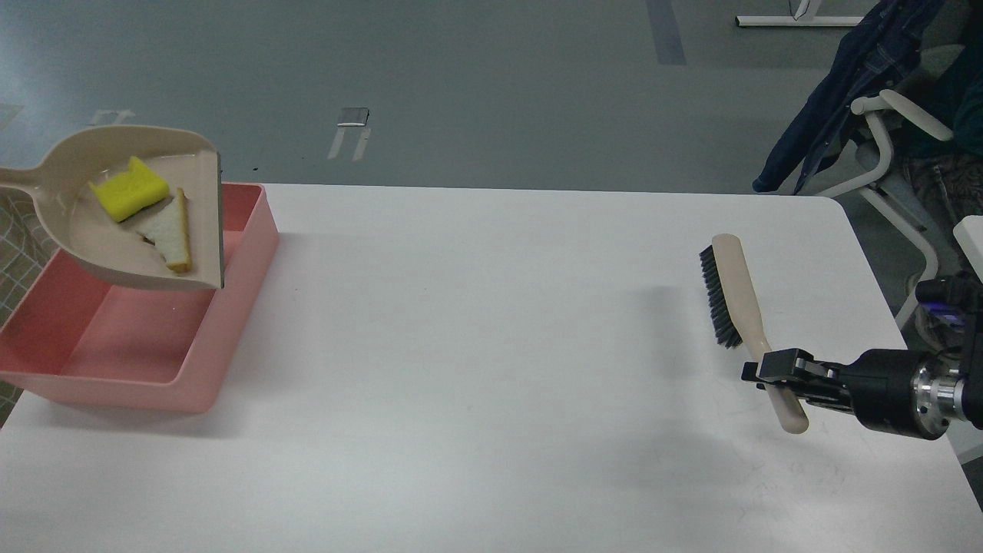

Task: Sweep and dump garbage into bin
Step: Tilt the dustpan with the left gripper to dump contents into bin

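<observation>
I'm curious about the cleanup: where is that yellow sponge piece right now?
In the head view, the yellow sponge piece lies at far left inside the beige dustpan, beside the bread wedge, above the pink bin.

single head view, high, forward-down over white table (491,369)

I can't read any words, numbers or signs here. My dustpan (115,253), the bin (115,338), the brush (733,292) and the table (476,369) are all plain, with no labels or brand names. The yellow sponge (129,188) has some faint raised marks on top, but they are too small and blurry for me to tell what they are. My black arm on the right shows no writing that I can make out.
</observation>
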Robot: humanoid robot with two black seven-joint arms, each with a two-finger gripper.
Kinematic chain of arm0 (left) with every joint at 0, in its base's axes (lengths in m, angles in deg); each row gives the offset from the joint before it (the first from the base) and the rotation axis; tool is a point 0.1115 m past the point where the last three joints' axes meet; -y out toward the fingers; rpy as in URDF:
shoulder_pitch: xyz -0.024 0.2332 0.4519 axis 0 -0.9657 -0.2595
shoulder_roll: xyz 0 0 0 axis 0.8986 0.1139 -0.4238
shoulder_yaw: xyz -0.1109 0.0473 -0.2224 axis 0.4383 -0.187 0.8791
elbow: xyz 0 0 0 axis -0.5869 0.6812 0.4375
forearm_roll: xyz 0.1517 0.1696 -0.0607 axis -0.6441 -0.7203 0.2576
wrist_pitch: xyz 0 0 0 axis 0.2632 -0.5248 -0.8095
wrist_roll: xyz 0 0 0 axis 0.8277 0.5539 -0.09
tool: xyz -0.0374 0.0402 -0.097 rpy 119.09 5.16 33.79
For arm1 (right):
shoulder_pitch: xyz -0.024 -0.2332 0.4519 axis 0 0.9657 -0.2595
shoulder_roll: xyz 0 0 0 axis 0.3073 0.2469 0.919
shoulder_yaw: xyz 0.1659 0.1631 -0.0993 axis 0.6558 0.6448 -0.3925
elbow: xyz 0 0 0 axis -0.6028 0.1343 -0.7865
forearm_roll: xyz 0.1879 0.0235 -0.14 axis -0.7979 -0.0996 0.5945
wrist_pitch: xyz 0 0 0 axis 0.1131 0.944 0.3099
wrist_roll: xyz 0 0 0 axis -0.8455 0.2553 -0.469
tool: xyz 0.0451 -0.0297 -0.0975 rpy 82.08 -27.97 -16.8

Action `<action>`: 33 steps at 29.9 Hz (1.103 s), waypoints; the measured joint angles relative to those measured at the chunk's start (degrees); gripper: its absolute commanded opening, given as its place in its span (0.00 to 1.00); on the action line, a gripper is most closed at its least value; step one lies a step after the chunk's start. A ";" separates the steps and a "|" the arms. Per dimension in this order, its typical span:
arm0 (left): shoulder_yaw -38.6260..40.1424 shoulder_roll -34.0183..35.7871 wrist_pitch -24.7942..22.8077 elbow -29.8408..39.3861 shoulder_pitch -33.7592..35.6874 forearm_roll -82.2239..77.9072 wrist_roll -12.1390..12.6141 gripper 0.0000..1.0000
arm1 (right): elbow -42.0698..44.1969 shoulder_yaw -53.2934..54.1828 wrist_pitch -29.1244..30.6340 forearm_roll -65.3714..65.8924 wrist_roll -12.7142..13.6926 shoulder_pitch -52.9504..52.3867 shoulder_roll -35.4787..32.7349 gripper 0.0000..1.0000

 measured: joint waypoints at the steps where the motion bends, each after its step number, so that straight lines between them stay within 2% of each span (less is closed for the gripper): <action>1: 0.10 0.00 0.00 0.06 0.00 -0.83 -0.12 0.00 | -0.02 0.00 -0.07 0.00 0.00 0.02 0.00 0.00; 23: 1.62 3.45 0.09 0.04 -0.17 -10.47 -0.93 0.00 | -0.15 0.30 -0.29 0.00 0.01 0.79 1.10 0.00; 33: 1.56 5.70 4.11 -0.05 -1.19 -14.26 -0.85 0.00 | -0.19 0.42 -0.38 0.00 0.00 0.84 1.34 0.00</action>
